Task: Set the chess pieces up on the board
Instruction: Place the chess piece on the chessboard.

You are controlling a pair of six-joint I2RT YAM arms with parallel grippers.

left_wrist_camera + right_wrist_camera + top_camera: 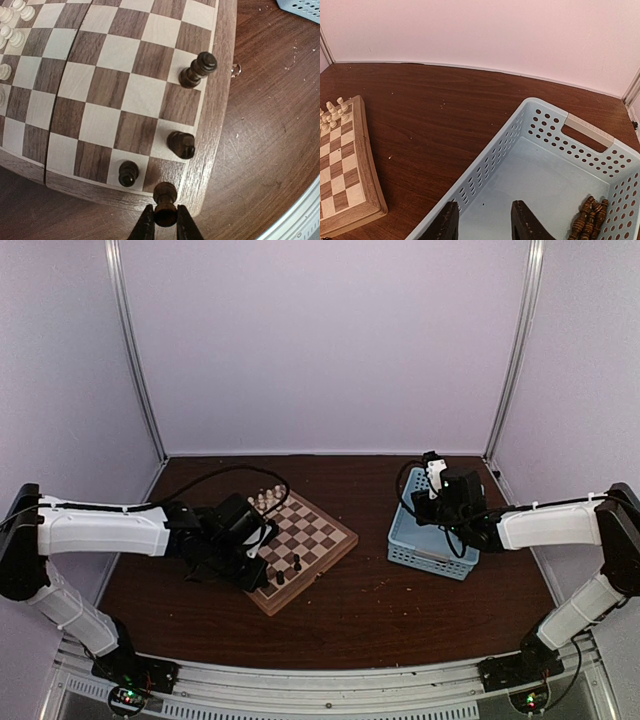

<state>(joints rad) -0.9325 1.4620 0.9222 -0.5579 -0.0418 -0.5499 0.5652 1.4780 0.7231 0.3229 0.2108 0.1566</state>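
Observation:
The chessboard (305, 538) lies at the table's middle left; it also fills the left wrist view (115, 75). My left gripper (164, 222) is shut on a dark brown pawn (165, 200), held over the board's near corner border. Three dark pieces (197, 70) (181, 144) (128, 173) stand along the board's edge row. Cream pieces (265, 500) stand at the far corner and show in the left wrist view (12, 25) and the right wrist view (334, 114). My right gripper (484, 225) is open and empty over the light blue basket (500, 150). Several dark pieces (590, 216) lie in the basket's corner.
The basket (430, 535) sits on the dark wooden table at the right. White walls and metal posts close in the back and sides. A metal rail runs along the table's near edge (320, 685).

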